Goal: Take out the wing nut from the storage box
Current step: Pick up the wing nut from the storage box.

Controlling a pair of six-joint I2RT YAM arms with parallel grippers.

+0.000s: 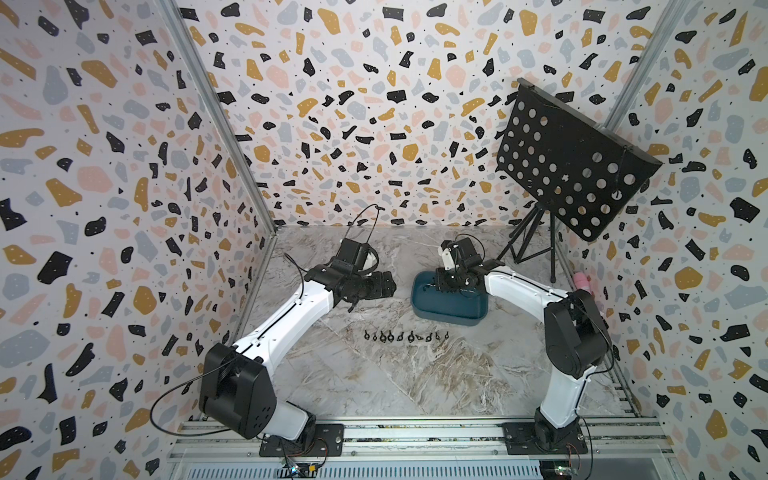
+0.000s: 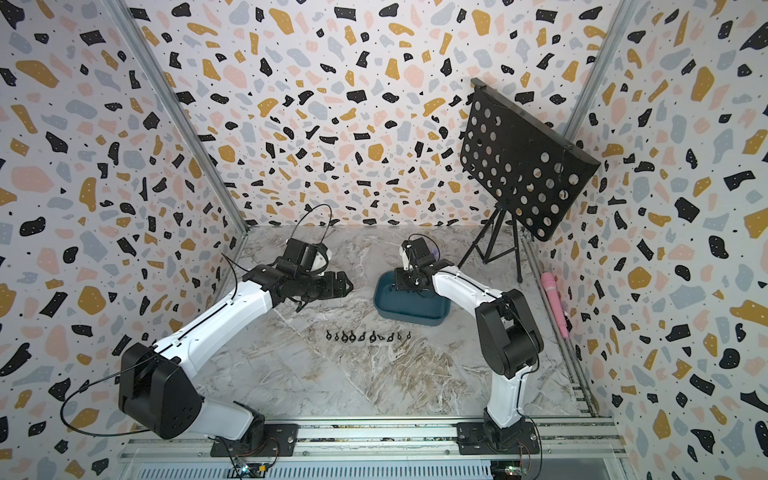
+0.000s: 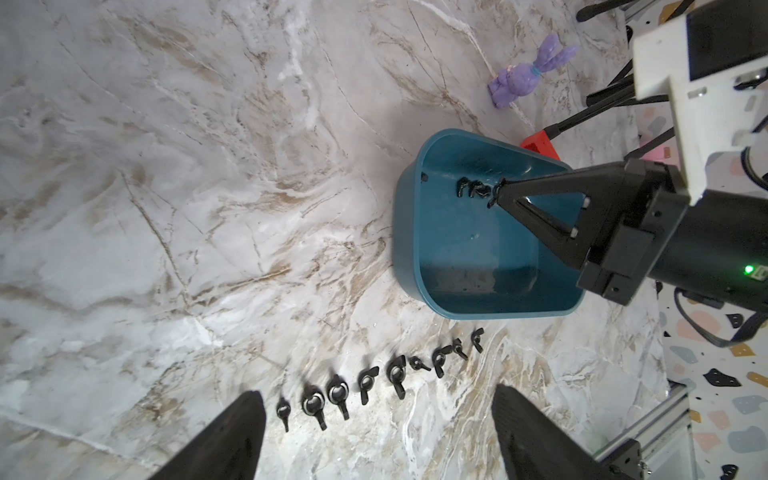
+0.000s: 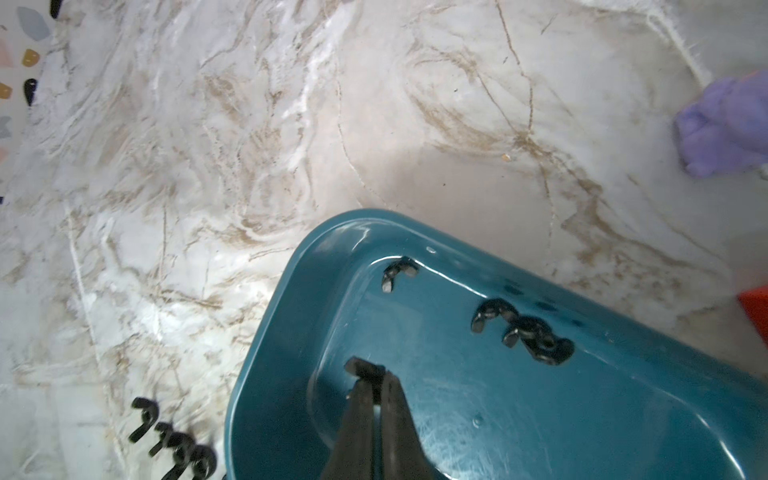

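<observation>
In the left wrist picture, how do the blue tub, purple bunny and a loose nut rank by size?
Largest: tub.
Then: bunny, though it lies farther off.
Smallest: wing nut, despite lying nearer the camera.

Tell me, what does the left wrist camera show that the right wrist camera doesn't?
Only the left wrist view: nearly the whole row of wing nuts on the table, the entire purple bunny toy, the open left gripper, and the right gripper seen from the side.
Only the right wrist view: a close look at that gripper's tips shut on a wing nut.
Both: the storage box, loose nuts inside it, the marble table, one end of the row.
</observation>
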